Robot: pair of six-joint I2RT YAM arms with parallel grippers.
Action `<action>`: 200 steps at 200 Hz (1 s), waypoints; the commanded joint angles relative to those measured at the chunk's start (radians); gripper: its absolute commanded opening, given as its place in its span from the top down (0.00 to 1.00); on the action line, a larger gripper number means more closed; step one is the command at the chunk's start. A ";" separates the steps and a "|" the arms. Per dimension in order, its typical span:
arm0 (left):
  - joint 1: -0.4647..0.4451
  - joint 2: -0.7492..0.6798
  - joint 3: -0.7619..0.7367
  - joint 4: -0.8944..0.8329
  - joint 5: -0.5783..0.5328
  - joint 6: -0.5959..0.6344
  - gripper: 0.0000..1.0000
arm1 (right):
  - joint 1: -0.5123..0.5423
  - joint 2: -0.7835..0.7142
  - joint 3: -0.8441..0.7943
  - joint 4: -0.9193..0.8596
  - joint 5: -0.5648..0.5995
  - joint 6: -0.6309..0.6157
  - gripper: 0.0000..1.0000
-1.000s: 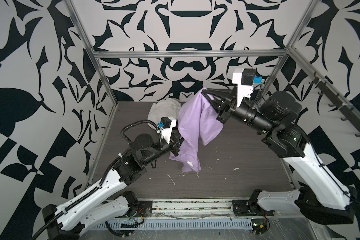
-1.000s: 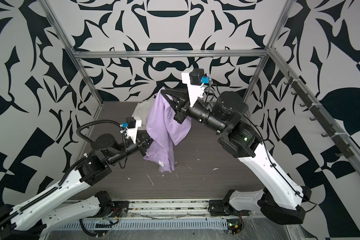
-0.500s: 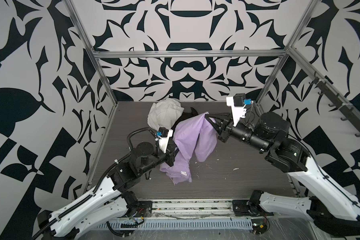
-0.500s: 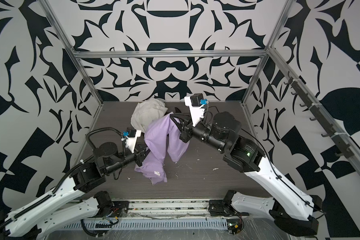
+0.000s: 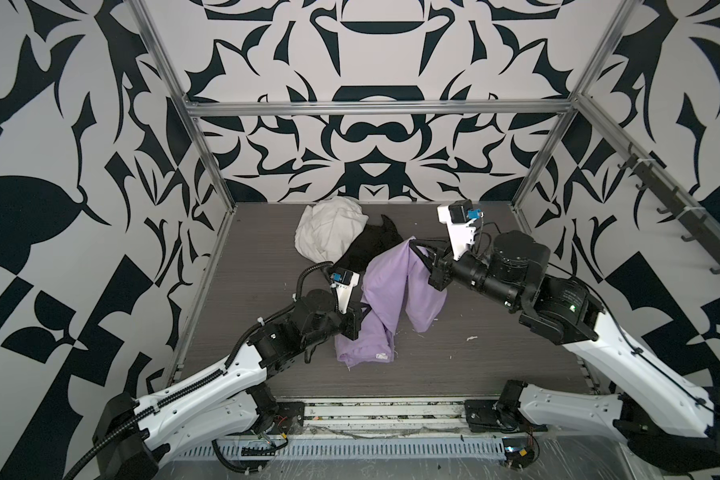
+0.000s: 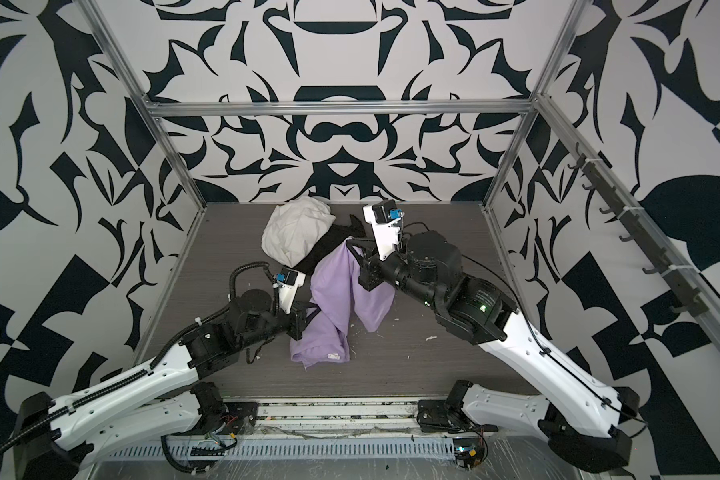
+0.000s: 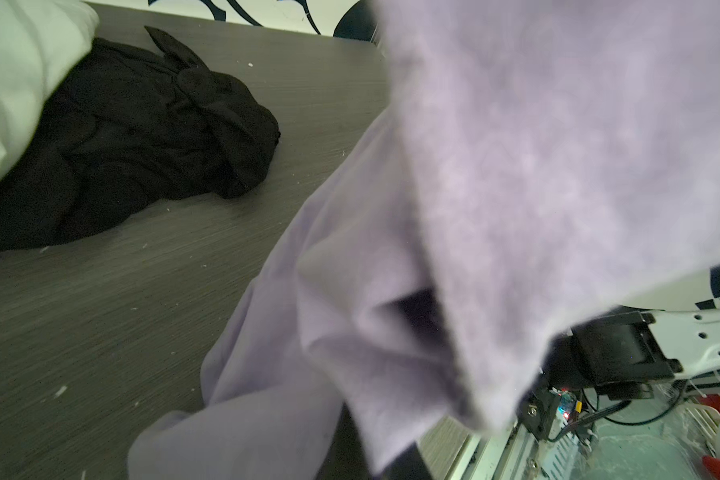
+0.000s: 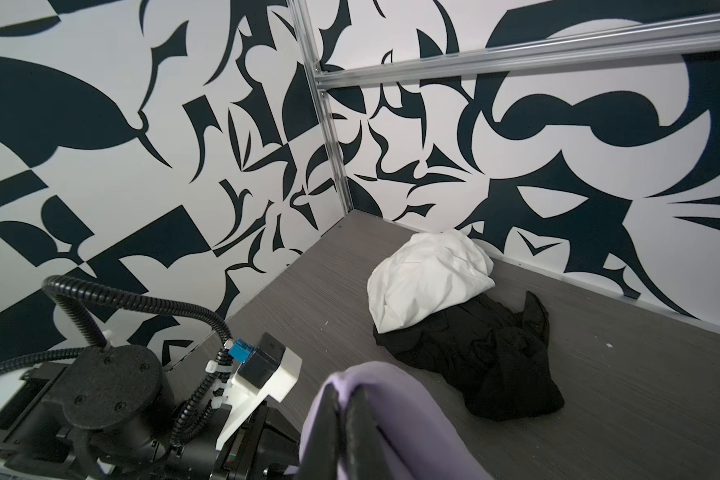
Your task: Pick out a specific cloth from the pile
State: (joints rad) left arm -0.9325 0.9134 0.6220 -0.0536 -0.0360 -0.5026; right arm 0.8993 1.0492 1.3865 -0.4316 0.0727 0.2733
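sagging in long folds: plain lavender cloth (image 5: pixel 385 286), lower end bunched

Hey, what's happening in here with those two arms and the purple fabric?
Two robot arms hold a lavender cloth between them. The right fingers pinch its upper end, raised off the table. The left fingers are closed on a fold lower down, and its bottom end lies bunched on the table. The white cloth and black cloth sit together at the back, seemingly clear of it.
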 commanded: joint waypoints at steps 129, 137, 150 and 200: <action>-0.004 0.025 -0.145 0.202 0.033 -0.025 0.55 | 0.003 0.003 -0.009 -0.101 0.041 -0.061 1.00; -0.004 0.006 -0.156 0.196 0.027 -0.030 0.52 | 0.004 0.009 -0.009 -0.105 0.033 -0.060 1.00; -0.004 -0.026 -0.171 0.172 0.014 -0.035 0.48 | 0.004 0.016 -0.010 -0.109 0.021 -0.060 1.00; -0.003 -0.159 -0.194 0.062 -0.052 -0.035 0.38 | 0.003 0.062 -0.009 -0.100 -0.070 -0.047 1.00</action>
State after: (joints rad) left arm -0.9325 0.8104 0.4461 0.0723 -0.0364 -0.5312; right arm 0.8993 1.1007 1.3670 -0.5800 0.0692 0.2260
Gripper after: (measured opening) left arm 0.607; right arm 0.061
